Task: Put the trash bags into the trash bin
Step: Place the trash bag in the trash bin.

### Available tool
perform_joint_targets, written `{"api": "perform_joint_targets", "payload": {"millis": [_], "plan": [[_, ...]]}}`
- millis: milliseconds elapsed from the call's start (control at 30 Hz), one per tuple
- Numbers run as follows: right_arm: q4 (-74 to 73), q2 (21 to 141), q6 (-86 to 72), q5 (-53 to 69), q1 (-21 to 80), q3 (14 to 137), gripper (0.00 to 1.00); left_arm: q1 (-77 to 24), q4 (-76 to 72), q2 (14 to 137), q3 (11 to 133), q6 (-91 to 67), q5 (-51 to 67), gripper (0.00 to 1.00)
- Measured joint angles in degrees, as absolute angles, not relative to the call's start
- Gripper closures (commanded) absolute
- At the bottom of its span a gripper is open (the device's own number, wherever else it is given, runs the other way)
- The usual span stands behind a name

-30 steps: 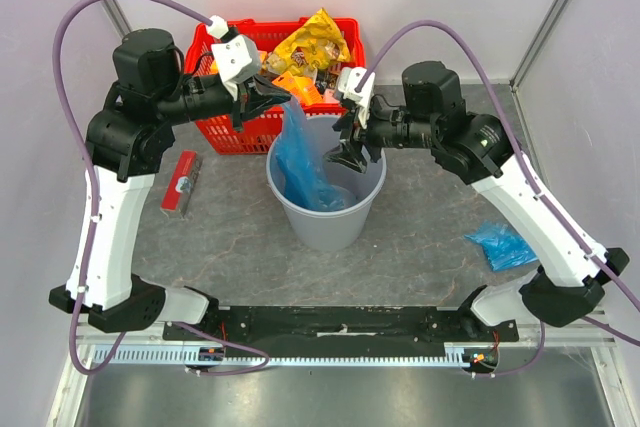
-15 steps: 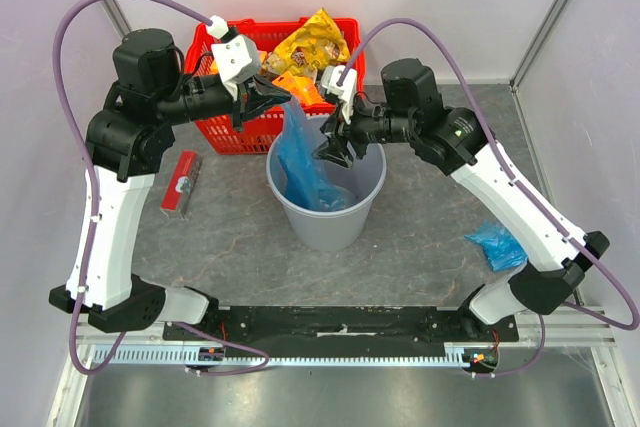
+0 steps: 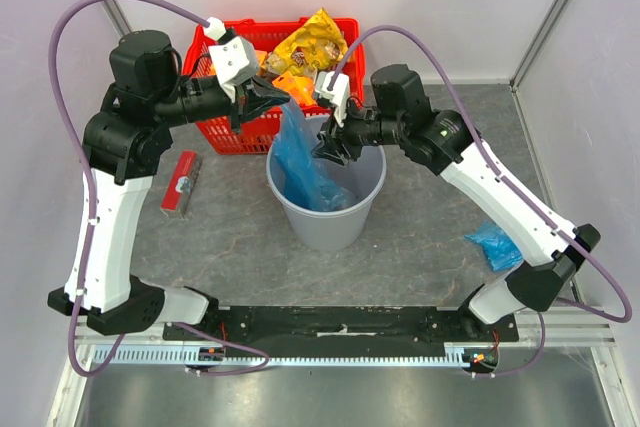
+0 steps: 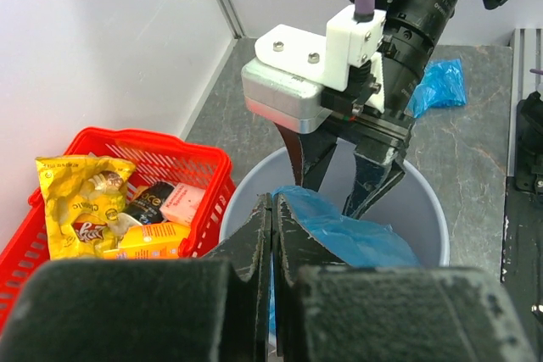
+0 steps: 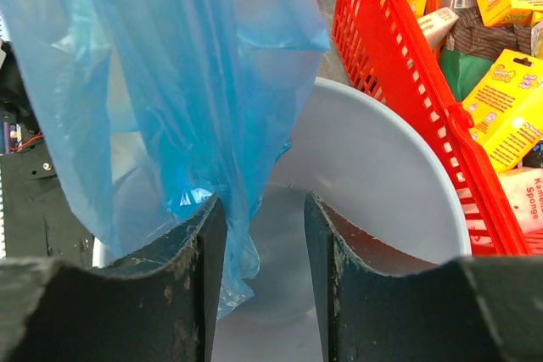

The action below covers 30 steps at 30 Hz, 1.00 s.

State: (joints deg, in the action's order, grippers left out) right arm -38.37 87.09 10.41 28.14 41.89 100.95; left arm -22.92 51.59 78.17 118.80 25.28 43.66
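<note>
A blue trash bag [image 3: 300, 162] hangs from my left gripper [image 3: 285, 99], which is shut on its top edge, and drapes down into the light-grey trash bin [image 3: 325, 232]. In the left wrist view the left gripper [image 4: 273, 201] pinches the film [image 4: 356, 235] over the bin [image 4: 424, 218]. My right gripper [image 3: 328, 152] hovers inside the bin's mouth just right of the bag, open. In the right wrist view the bag [image 5: 161, 82] hangs against its left finger and its lower edge reaches slightly into the gap of the gripper [image 5: 259, 201]. A second bag [image 3: 500, 247] lies crumpled on the table at right.
A red mesh basket [image 3: 240, 127] with a yellow snack packet [image 3: 312, 42] and boxes stands directly behind the bin, touching it. A flat red item [image 3: 180, 182] lies on the table at left. Enclosure walls stand on both sides and behind.
My right gripper has moved left across the bin's mouth toward the hanging bag, and its jaws have narrowed. The left gripper and the bag have stayed put.
</note>
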Motion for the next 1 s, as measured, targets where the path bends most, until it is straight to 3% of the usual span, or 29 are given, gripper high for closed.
{"api": "perform_joint_targets", "payload": {"millis": [400,467,600,800,1000], "plan": [[-33.58,87.31,9.78,28.64,41.89,95.92,0.55,-22.92,51.77,78.06,118.80,25.23,44.10,0.98],[-33.21,87.33,9.72,28.95,41.89,95.35,0.64,-22.92,51.77,78.04,118.80,25.23,44.10,0.98],[-32.05,87.33,9.76,30.24,41.89,94.59,0.99,-22.92,51.72,77.97,118.74,25.23,44.10,0.98],[-31.40,87.29,10.09,29.04,41.89,94.48,1.00,-22.92,51.70,76.66,117.21,25.26,43.75,0.98],[-34.15,85.67,13.63,19.75,41.89,94.65,1.00,-22.92,52.25,74.37,113.95,26.44,41.69,0.98]]}}
